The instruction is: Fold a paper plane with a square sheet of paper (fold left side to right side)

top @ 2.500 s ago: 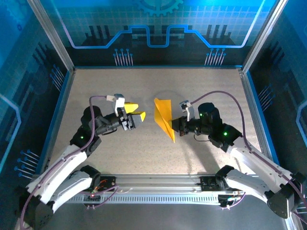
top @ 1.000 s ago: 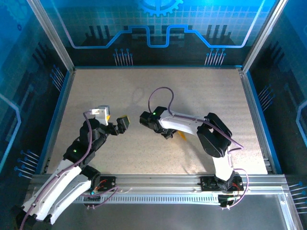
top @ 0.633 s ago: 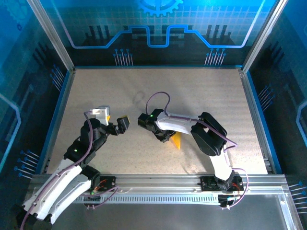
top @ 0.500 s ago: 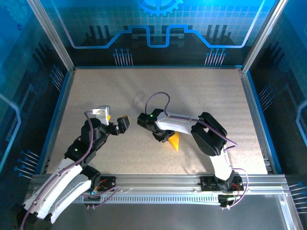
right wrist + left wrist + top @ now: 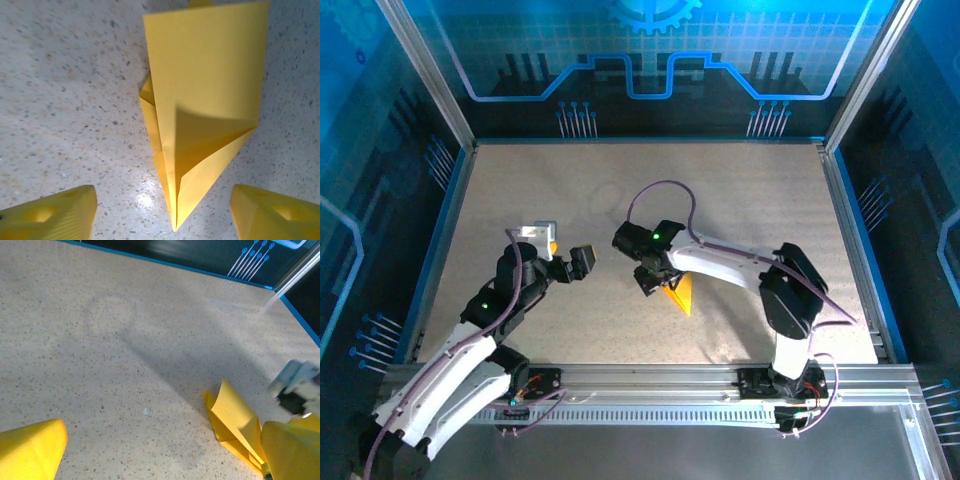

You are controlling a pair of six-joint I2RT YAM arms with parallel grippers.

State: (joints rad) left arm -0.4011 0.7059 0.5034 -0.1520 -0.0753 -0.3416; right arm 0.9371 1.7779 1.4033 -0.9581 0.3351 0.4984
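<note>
1. The paper plane (image 5: 678, 294) lies just below and right of the middle of the top view. It sits straight on the speckled tabletop (image 5: 520, 190), not in any tray or holder.
2. The right gripper (image 5: 654, 280) hangs right over the plane. In the right wrist view its yellow fingers (image 5: 55, 215) are spread to either side of the plane's pointed end at the bottom of the frame. They are apart from the paper and pinching nothing.
3. The left gripper (image 5: 568, 252) is to the left of centre, well apart from the plane, and it is also spread wide and empty. From the left wrist view the plane sits at the lower right.
4. First risk: the top flap looks slightly lifted and throws a shadow across the wedge. I'd guess the creases are soft, so the layers may spring open with nothing pressing on them.
5. Second risk: if the right fingers come down unevenly, one could hook that raised edge. That would peel the fold back or crumple it.
6. Third risk: the paper is light and the tabletop looks smooth. A sideways nudge would probably skate the whole plane along instead of folding it, and the left gripper is too far off to pin it.
7. The purple cable (image 5: 660, 190) loops above the right wrist. I can't tell whether it could brush the paper.
</note>
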